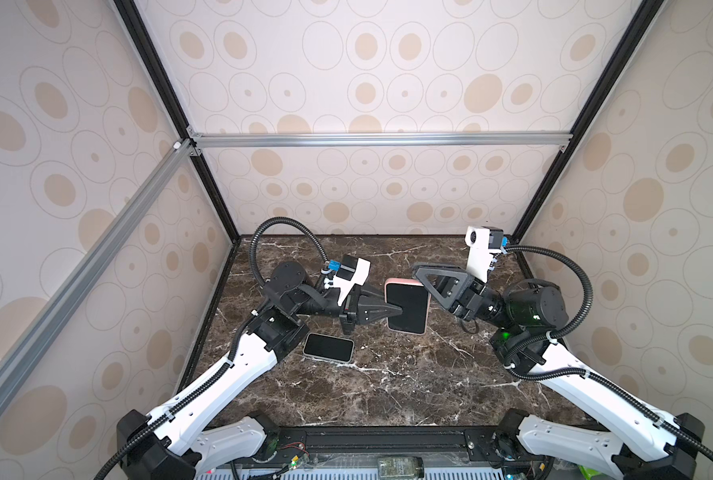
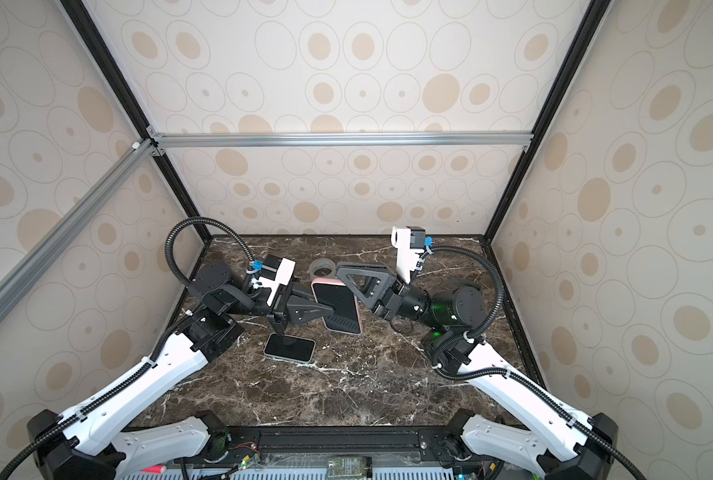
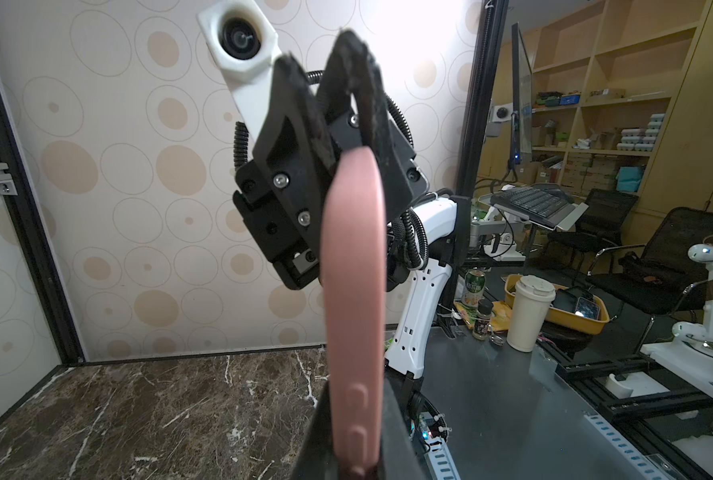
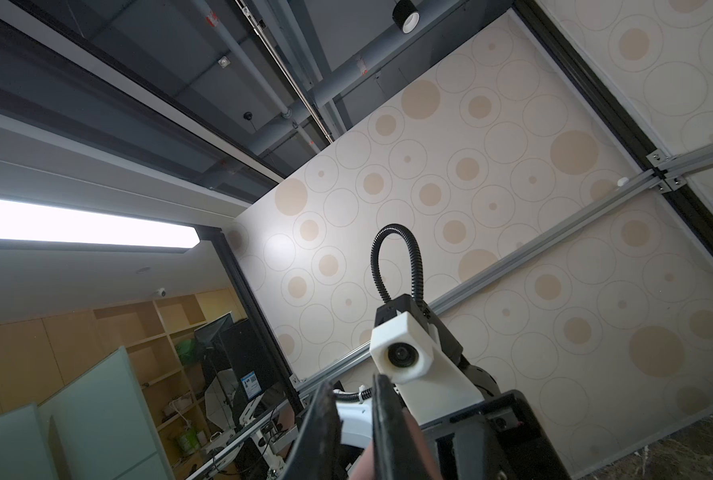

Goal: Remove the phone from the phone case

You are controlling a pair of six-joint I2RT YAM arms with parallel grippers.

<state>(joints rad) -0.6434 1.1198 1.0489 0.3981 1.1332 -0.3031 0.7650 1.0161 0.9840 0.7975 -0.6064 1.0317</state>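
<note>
The pink phone case (image 1: 407,307) hangs in the air over the middle of the table, dark face up. My left gripper (image 1: 400,309) is shut on its left long edge. In the left wrist view that edge (image 3: 352,270) runs between the jaws of the left gripper (image 3: 357,457). My right gripper (image 1: 425,282) is shut on the case's far right corner, and its fingers (image 3: 325,54) straddle the case's far end. The right wrist view shows pink (image 4: 367,463) between the narrow jaws. The phone (image 1: 328,347), black with a pale rim, lies flat on the table, below the left wrist.
The dark marble table (image 1: 388,386) is boxed in by patterned walls on three sides. In a top view a grey tape roll (image 2: 320,268) lies behind the case. A small green bottle (image 1: 400,465) rests on the pale slotted strip by the front rail.
</note>
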